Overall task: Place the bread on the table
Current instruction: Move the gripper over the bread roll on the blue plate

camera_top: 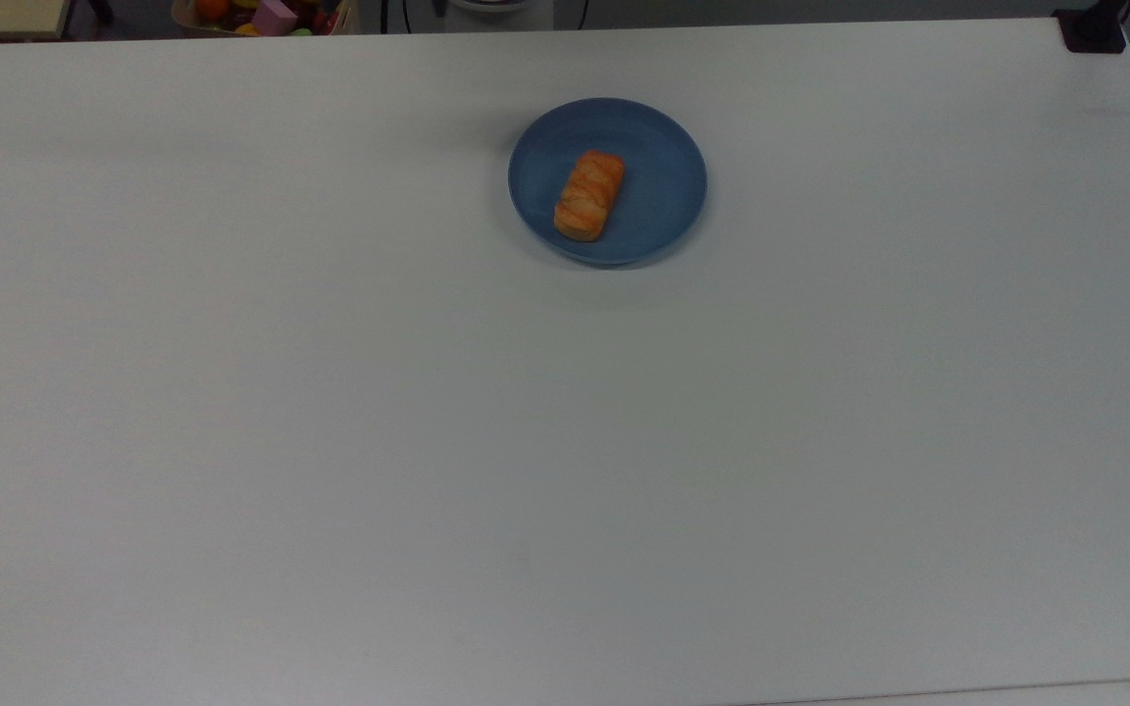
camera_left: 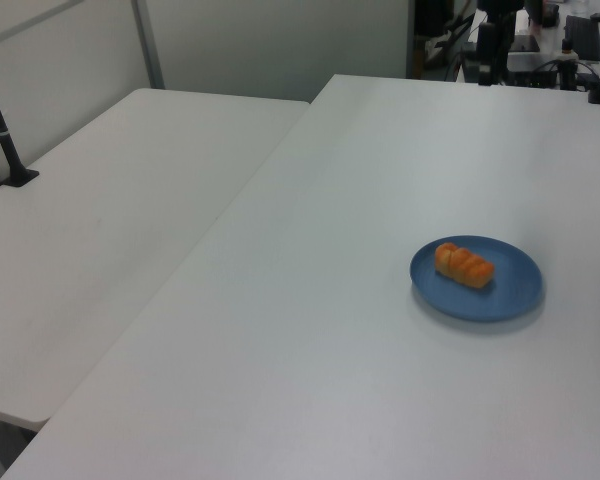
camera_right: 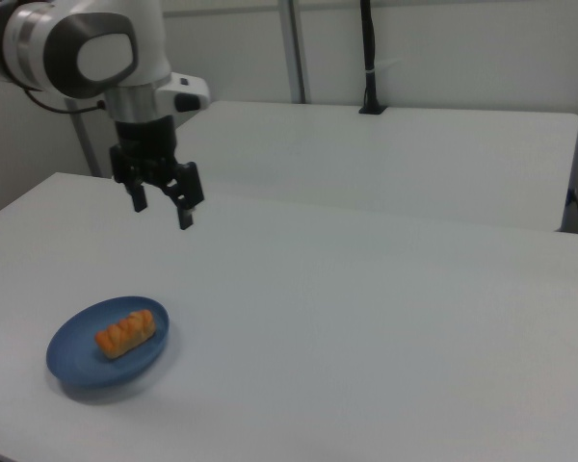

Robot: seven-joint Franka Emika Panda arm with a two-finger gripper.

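On the blue plate (camera_right: 106, 353) lies the bread (camera_right: 126, 333), long axis slanting up toward the right view's right. Above and behind it hangs the hand (camera_right: 161, 206), fingers apart, empty, over the surface (camera_right: 385, 318).

White table (camera_top: 330, 441) bears blue plate (camera_top: 668, 162); bread (camera_top: 590, 194) lies on plate

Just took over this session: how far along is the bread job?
Nothing is done yet. The bread lies on the blue plate, not on the table. The gripper hangs open and empty in the air above the table, beyond the plate in the right view. Left: descend, grasp the bread, lift it and set it on bare tabletop.
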